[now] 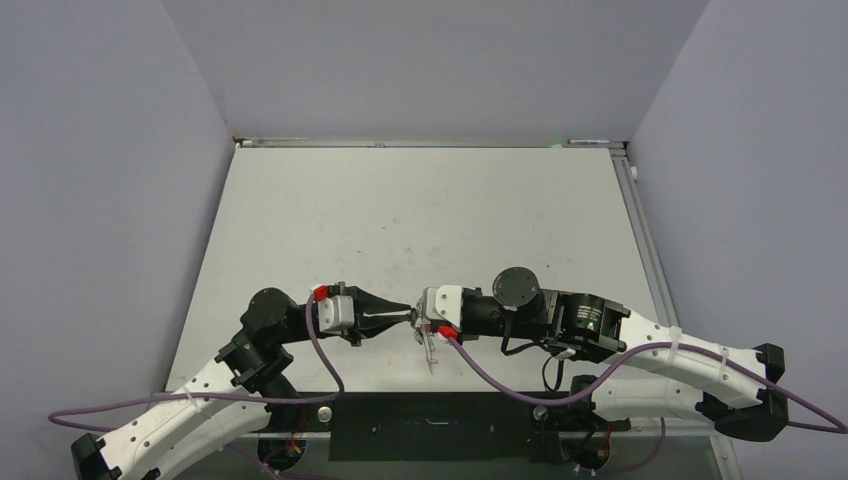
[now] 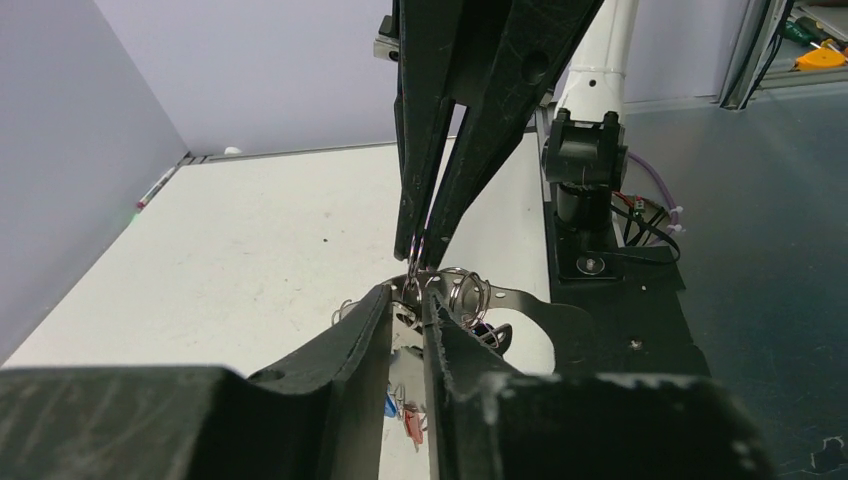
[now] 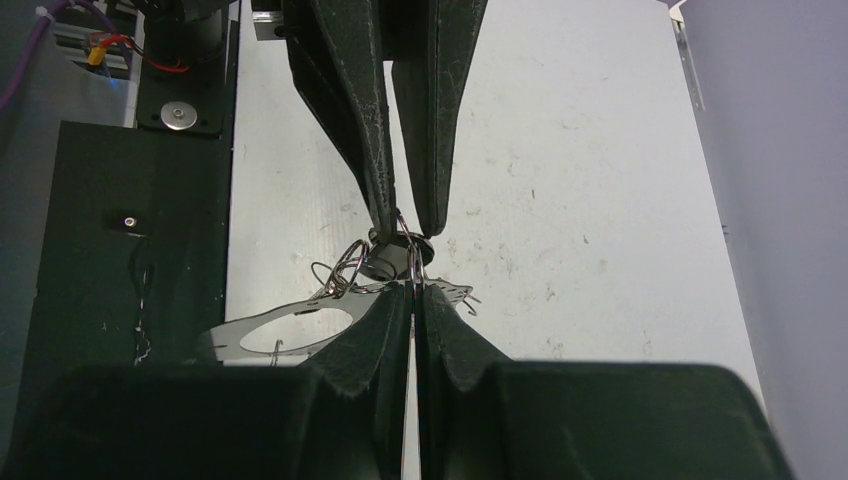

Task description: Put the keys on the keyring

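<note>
Both the left gripper (image 2: 410, 300) and the right gripper (image 2: 419, 252) have fingers of black matt plastic, rough-grained, scratched, and frayed along the edges. The keyring (image 3: 218, 340) between them is thin silvery-grey metal, flat and smooth, with a dull sheen. The wire loops (image 2: 468, 290) on the keyring's rim are brighter, glossy metal. The keys (image 3: 383, 264), close against the keyring, show a small dark, duller loop with short shiny metal bits. Beneath the keyring hang red and blue tags (image 2: 412, 425) that look like plastic. Under the keyring the counter (image 1: 400, 220) is white, matt, speckled and scuffed. Just beside the keyring lies a black matt plate (image 1: 430, 425).
</note>
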### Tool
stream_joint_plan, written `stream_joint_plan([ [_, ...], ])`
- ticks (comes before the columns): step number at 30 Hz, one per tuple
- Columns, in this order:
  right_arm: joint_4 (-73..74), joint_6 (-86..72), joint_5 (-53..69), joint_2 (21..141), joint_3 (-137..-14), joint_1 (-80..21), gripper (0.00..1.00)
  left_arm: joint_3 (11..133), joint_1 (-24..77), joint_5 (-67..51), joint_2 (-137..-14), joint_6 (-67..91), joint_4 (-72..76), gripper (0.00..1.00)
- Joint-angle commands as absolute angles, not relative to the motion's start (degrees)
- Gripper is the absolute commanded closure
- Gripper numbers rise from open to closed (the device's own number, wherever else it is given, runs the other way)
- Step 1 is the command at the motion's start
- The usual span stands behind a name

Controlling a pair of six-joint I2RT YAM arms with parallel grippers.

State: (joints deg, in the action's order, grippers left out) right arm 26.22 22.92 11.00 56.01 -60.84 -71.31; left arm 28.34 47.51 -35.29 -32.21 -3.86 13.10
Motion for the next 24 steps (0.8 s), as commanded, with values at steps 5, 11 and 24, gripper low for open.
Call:
stream_joint_plan([
  [5, 22.6, 22.9, 12.7, 56.6, -62.3, -71.6, 0.95, 29.0, 47.3, -36.7, -33.0, -3.1, 15.6, 1.0],
  [11, 21.3, 22.8, 12.3, 55.1, -61.6, -71.6, 0.95, 29.1, 47.4, -36.0, -32.7, -3.2, 15.4, 1.0],
  [24, 16.8, 22.3, 14.3, 49.4, -59.2, -71.6, 0.95, 29.3, 47.4, -38.1, -34.7, -2.0, 15.8, 1.0],
])
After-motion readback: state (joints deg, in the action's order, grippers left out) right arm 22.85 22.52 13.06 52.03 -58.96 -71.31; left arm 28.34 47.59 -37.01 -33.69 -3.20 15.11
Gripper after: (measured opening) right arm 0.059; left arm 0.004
